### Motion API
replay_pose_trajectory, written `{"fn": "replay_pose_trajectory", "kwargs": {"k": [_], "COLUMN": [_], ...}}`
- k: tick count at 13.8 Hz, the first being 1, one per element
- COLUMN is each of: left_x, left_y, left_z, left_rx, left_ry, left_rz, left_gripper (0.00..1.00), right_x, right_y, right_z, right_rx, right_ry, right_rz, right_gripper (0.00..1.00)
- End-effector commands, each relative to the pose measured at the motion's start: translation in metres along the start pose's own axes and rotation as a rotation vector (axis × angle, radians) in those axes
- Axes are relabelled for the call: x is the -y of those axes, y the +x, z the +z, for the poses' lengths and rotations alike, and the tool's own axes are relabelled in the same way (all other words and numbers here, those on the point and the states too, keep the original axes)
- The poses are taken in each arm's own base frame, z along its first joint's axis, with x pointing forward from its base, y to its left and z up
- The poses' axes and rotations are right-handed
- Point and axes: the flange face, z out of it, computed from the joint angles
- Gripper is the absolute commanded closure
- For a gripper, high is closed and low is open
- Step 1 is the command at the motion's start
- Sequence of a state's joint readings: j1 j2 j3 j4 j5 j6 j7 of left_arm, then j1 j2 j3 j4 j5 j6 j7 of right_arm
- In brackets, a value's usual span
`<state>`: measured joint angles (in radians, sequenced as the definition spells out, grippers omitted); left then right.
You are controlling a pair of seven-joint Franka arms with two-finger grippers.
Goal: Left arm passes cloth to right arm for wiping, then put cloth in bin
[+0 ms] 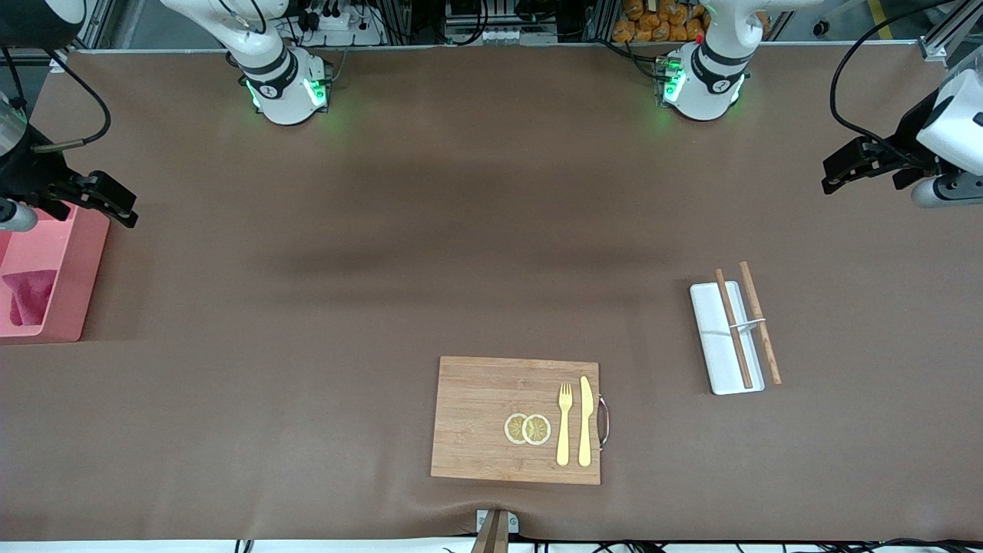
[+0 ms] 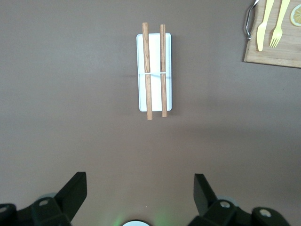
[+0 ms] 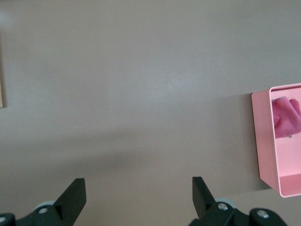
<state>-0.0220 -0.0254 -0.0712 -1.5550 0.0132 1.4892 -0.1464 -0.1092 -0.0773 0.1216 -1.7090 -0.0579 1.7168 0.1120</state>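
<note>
The right gripper (image 1: 115,206) is hanging empty, fingers apart, over the table beside the bin. The cloth (image 1: 29,296) is lying crumpled inside: soft, light, best pinched at a raised fold. The left gripper (image 1: 845,170) is waiting, spread wide.
</note>
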Motion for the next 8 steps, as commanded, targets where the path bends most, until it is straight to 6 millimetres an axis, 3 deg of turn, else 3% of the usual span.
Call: {"fn": "replay_pose_trajectory", "kwargs": {"k": [1,8], "left_x": [0.003,-0.002], "left_y": [0.000,0.011], "left_z": [-0.011,-0.005], "left_rx": [-0.019,-0.010], "left_ry": [-0.010,-0.010], "left_rz": [0.015,0.018], "left_gripper": [0.00,0.00], "right_x": [0.003,0.002], "right_y": [0.000,0.000], "right_z": [-0.023,-0.021], "right_rx": [-0.048,-0.042], "right_ry": [0.008,0.028], "right_rz": [-0.007,-0.002], "right_gripper": [0.00,0.00]}}
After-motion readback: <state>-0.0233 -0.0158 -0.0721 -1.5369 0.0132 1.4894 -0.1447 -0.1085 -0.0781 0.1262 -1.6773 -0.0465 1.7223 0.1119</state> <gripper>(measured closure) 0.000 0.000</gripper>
